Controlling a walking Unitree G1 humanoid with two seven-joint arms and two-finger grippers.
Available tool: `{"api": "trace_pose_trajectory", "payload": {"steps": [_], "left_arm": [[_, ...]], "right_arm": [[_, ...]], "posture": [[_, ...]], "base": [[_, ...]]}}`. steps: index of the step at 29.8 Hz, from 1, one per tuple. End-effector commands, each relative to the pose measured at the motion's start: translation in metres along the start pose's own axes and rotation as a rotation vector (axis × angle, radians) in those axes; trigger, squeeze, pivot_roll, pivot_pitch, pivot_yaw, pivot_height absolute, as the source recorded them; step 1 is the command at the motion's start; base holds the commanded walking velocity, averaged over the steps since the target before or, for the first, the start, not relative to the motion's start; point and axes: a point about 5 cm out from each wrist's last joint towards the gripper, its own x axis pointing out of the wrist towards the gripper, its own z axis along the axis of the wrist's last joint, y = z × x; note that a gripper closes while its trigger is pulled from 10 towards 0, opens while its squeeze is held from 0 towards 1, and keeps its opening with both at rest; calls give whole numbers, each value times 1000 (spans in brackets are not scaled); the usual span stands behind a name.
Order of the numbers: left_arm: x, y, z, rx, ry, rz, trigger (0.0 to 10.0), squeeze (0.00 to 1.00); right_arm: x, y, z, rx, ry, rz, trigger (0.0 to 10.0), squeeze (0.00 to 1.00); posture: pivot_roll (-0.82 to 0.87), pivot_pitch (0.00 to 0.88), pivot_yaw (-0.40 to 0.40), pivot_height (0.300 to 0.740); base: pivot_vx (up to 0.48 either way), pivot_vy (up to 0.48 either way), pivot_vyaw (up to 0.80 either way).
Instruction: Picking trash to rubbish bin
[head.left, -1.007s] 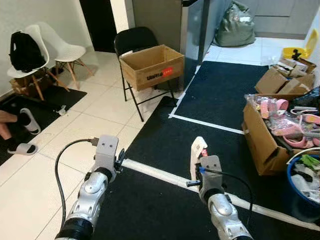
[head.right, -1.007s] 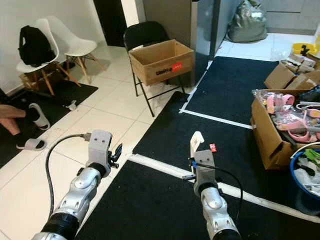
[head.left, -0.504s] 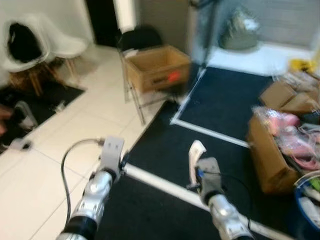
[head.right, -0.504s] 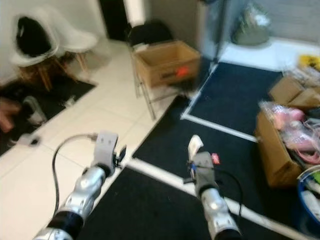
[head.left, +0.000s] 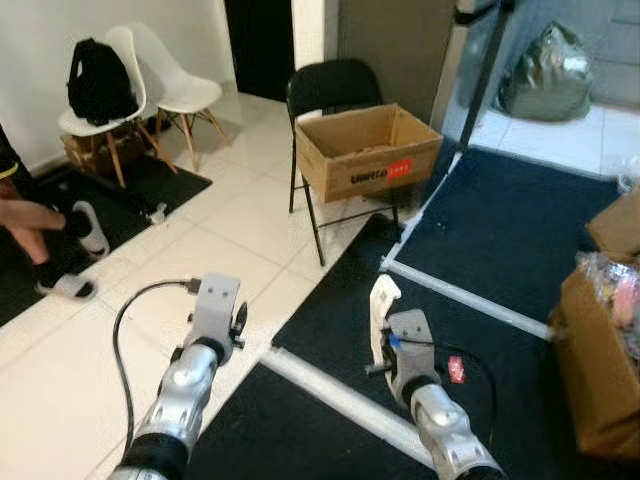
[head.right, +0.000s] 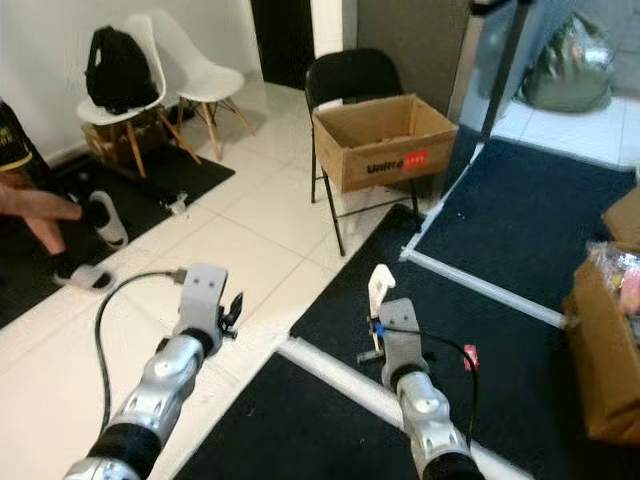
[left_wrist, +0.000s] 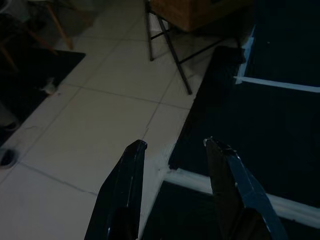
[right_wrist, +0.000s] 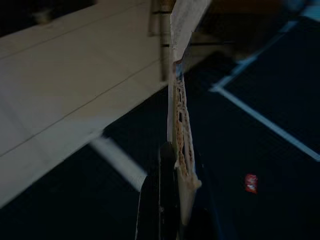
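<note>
My right gripper (head.left: 386, 338) is shut on a flat white piece of trash (head.left: 381, 299) and holds it upright over the black mat; the right wrist view shows the piece (right_wrist: 181, 107) edge-on between the fingers. My left gripper (left_wrist: 175, 145) is open with nothing in it, over the line where white tiles meet the mat. An open cardboard box (head.left: 368, 150) sits on a black folding chair (head.left: 325, 85) ahead, beyond both grippers. A small red scrap (head.left: 456, 368) lies on the mat to the right of my right wrist.
Two white chairs (head.left: 160, 85), one bearing a black backpack (head.left: 98, 78), stand at the far left. A person's leg (head.left: 30, 215) and slippers (head.left: 88, 228) are on the left rug. A brown box (head.left: 600, 350) stands at the right edge, and a green bag (head.left: 552, 85) lies far back.
The whole view has swung left: the right-side boxes have slid toward the edge and the box on the chair sits further right. Both grippers have moved along with the view.
</note>
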Motion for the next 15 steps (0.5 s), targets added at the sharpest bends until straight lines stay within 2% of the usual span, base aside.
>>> {"api": "trace_pose_trajectory", "payload": {"steps": [1, 12, 15], "left_arm": [[-3, 2, -6, 10, 24, 3, 10000, 0], [-2, 0, -6, 9, 23, -4, 10000, 0], [-3, 0, -6, 8, 22, -6, 10000, 0]], "right_arm": [[-5, 5, -11, 15, 38, 11, 10000, 0], [-5, 1, -13, 19, 56, -6, 10000, 0], [-6, 0, -15, 13, 69, -17, 10000, 0]], "posture": [[-4, 55, 72, 740], [-2, 63, 76, 740], [-6, 73, 81, 740]], "base": [[356, 0, -800], [367, 0, -800], [368, 0, -190]]}}
